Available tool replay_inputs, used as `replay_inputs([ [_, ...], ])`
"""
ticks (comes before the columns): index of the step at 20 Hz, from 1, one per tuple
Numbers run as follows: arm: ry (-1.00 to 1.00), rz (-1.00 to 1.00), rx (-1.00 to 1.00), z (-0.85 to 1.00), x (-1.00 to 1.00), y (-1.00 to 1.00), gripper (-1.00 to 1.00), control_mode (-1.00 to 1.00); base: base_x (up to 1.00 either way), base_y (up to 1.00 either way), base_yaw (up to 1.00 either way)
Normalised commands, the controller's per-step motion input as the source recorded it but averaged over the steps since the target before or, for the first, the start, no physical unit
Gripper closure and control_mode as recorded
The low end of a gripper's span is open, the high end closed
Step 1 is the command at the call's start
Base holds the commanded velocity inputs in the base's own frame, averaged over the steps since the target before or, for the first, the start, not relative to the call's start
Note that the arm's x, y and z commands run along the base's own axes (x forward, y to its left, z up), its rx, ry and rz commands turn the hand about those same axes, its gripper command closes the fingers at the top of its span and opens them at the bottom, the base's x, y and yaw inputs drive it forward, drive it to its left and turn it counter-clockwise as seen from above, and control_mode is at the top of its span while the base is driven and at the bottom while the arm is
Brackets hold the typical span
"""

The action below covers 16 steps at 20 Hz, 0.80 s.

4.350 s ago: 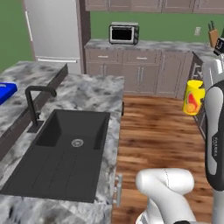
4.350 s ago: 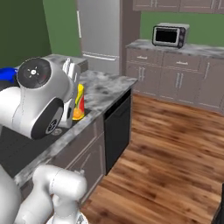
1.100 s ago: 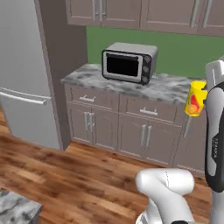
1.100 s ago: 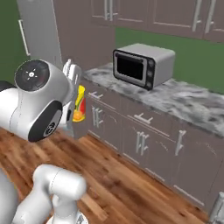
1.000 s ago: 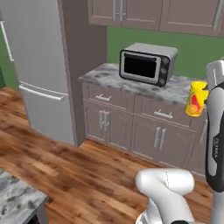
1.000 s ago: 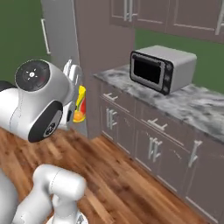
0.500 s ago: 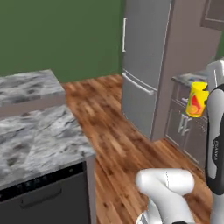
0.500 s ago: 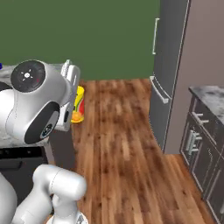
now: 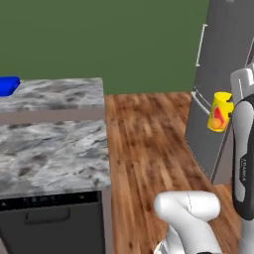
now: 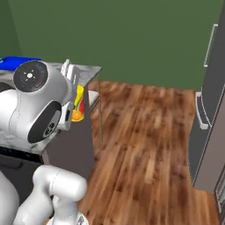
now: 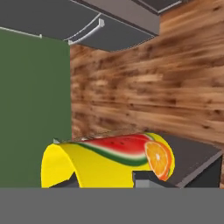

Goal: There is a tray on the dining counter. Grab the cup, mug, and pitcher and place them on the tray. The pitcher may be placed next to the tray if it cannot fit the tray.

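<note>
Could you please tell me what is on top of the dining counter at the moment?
On the dining counter one end of the blue tray shows at its far left edge; the rest is cut off by the frame, so its contents are hidden. The yellow cup is off the counter, in the end effector.

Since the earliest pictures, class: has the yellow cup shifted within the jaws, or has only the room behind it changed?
No. The yellow cup sits at the same spot beside the white arm, held in the jaws; the base turned, so the refrigerator and blue tray shifted in view.
</note>
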Motion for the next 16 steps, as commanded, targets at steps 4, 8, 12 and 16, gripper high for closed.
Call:
replay_inputs([
  [4,0.00,0.00,0.00,0.00,0.00,0.00,1.00,1.00,0.84,-0.86,0.24],
  [8,0.00,0.00,0.00,0.00,0.00,0.00,1.00,1.00,0.98,-0.14,0.02],
  [12,0.00,0.00,0.00,0.00,0.00,0.00,1.00,1.00,1.00,-0.09,0.00],
  [16,0.00,0.00,0.00,0.00,0.00,0.00,1.00,1.00,1.00,0.03,0.00],
])
